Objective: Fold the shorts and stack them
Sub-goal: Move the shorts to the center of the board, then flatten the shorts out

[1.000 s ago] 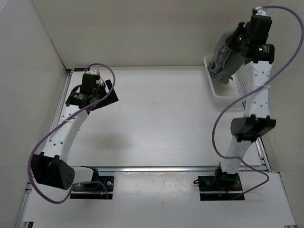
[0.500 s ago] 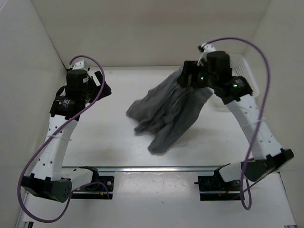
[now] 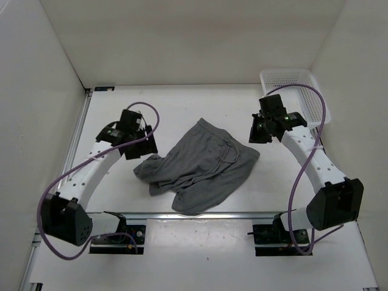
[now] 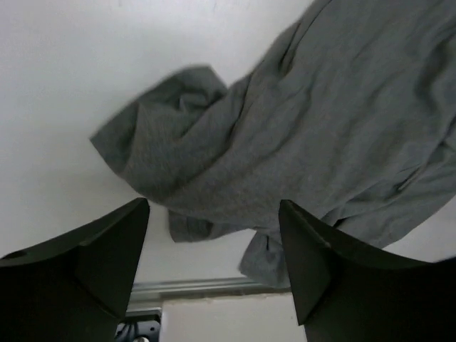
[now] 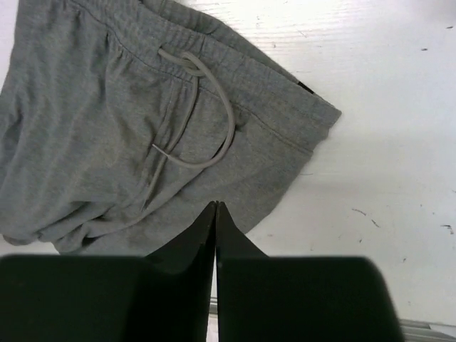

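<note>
Change noted: the plain mid-grey soft fabric shorts (image 3: 197, 163) are no longer hanging from the right gripper (image 3: 257, 131). A second ago they were bunched above the white plastic mesh basket (image 3: 291, 79), then swinging in mid-air. Now they are lying rumpled on the white table (image 3: 182, 109), between the two arms and well apart from the basket.

- Right gripper: the wrist view is showing its fingers pressed together with nothing between them, hovering just beside the waistband corner. The grey drawstring (image 5: 206, 107) is lying loose on the fabric.
- Left gripper (image 3: 144, 145): it is coming in from the far left and is now hanging over the crumpled leg end, fingers spread wide, holding nothing.

Reading: the fetch from the basket is looking finished and the flattening stage is beginning. The near leg is lying doubled under itself, so the cloth is probably needing a spread before any fold. No folding or stacking is showing yet.
</note>
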You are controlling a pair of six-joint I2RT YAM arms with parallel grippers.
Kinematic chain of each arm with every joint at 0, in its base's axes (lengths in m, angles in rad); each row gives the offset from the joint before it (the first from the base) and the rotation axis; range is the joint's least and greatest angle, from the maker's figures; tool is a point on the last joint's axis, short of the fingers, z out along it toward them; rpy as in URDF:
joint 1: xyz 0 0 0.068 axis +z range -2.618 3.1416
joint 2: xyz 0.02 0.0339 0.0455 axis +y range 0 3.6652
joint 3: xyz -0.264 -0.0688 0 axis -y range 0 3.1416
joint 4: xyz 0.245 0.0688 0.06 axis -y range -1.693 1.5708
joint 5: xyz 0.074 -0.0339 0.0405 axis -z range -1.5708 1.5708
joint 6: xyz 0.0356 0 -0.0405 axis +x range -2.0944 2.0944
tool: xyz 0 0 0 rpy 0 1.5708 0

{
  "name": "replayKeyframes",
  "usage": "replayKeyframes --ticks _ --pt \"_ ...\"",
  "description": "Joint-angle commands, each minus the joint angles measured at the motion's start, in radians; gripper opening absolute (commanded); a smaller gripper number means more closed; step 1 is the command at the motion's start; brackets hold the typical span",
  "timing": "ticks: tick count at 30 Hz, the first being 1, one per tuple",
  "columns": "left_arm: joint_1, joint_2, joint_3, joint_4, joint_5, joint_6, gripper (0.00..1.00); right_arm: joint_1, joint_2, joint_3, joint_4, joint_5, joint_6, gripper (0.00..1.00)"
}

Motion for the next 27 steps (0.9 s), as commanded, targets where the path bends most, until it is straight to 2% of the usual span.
replayKeyframes --ticks 1,2,3,4,6,9,14,16,18,19,20,23,24,26,27 --pt "-0.040 0.024 -0.077 -0.018 0.007 -0.089 0.79 -0.008 -0.028 -0.058 0.059 -0.047 0.018 0.02" --pt "-0.040 0.048 -0.096 -0.008 0.007 -0.103 0.78 0.001 -0.028 -0.072 0.083 -0.059 0.029 0.06" --pt "-0.040 0.064 -0.129 0.001 0.007 -0.123 0.78 0.010 -0.028 -0.083 0.095 -0.070 0.029 0.17" --pt "-0.040 0.081 -0.142 0.002 -0.020 -0.135 0.86 0.010 -0.011 -0.092 0.106 -0.083 0.038 0.34" --pt "-0.040 0.137 -0.160 0.002 -0.050 -0.158 0.96 0.022 0.018 -0.092 0.125 -0.093 0.038 0.54" --pt "0.009 0.187 -0.160 0.002 -0.041 -0.185 1.00 0.074 0.113 -0.005 0.125 -0.082 0.028 0.68" --pt "0.083 0.252 -0.160 0.029 -0.010 -0.223 1.00 0.172 0.308 0.202 0.089 -0.016 -0.004 0.71" --pt "0.135 0.295 -0.175 0.046 0.018 -0.223 1.00 0.182 0.395 0.267 0.065 0.007 -0.015 0.78" --pt "0.166 0.325 -0.194 0.081 0.082 -0.223 1.00 0.196 0.504 0.395 0.036 0.025 -0.015 0.90" --pt "0.175 0.325 -0.206 0.092 0.105 -0.223 1.00 0.196 0.546 0.448 0.024 0.036 -0.015 0.92" --pt "0.184 0.337 -0.206 0.092 0.126 -0.223 1.00 0.196 0.590 0.559 0.010 0.036 -0.015 0.94" --pt "0.184 0.361 -0.206 0.104 0.136 -0.232 1.00 0.196 0.770 0.730 -0.059 0.045 0.029 0.94" --pt "0.184 0.362 -0.215 0.104 0.145 -0.232 0.94 0.196 0.844 0.818 -0.072 0.035 0.049 0.94" --pt "0.184 0.371 -0.215 0.115 0.145 -0.232 0.87 0.206 0.906 0.882 -0.072 0.021 0.110 0.94" --pt "0.184 0.371 -0.215 0.115 0.145 -0.232 0.78 0.217 0.961 0.937 -0.072 0.021 0.135 0.93"
